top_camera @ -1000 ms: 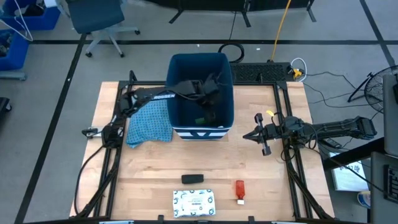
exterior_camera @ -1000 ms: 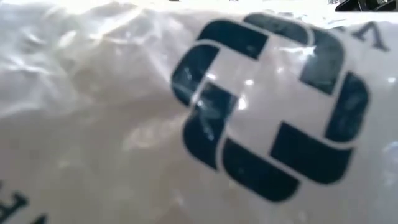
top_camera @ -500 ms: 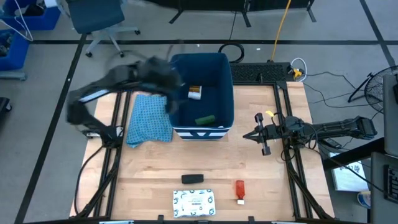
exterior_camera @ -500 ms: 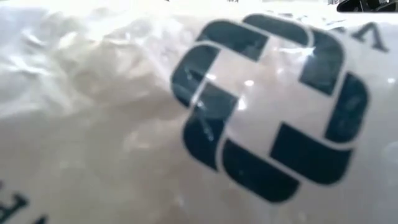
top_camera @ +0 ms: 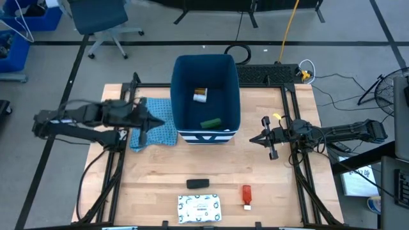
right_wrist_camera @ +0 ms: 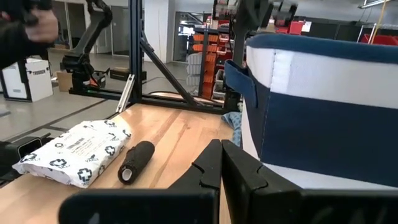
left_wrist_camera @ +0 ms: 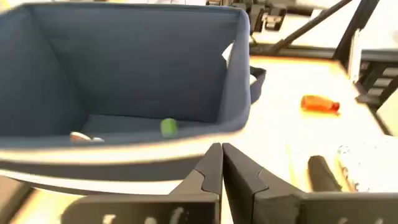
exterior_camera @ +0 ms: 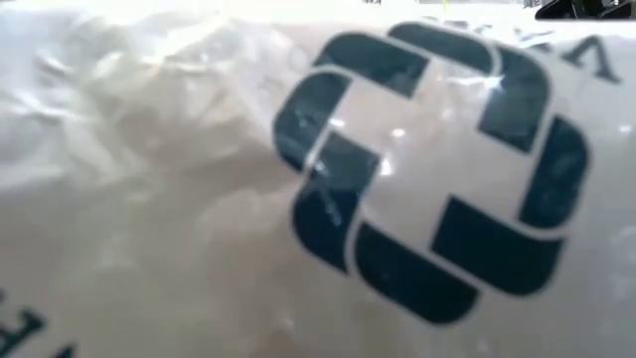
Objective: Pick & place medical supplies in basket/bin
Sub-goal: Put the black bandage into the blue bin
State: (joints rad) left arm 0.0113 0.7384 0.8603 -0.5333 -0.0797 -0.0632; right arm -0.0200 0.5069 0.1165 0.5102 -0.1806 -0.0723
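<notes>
The dark-blue bin (top_camera: 206,96) stands at the far middle of the worktop (top_camera: 153,172), and I use it as the landmark. Inside it lie the orange pill bottle (top_camera: 200,95) and the green box (top_camera: 211,122). In front of the bin, near the worktop's front edge, wait the black bar (top_camera: 197,184), the white patterned packet (top_camera: 200,206) and the red tube (top_camera: 246,195).

The packet looks soft, light and a little slippery in its wrap; I think it is best pinched at one short edge or across its narrow width. The bar seems stiff and may roll, so a grasp across its middle looks safest. The tube is small and stiff; its middle is the place to hold.

The left gripper (top_camera: 144,121) hangs just left of the bin, over the light blue cloth (top_camera: 160,128), with the arm stretched level and its fingers pressed together, holding nothing. The right gripper (top_camera: 267,138) waits right of the bin, also level, its fingers pressed together too.
</notes>
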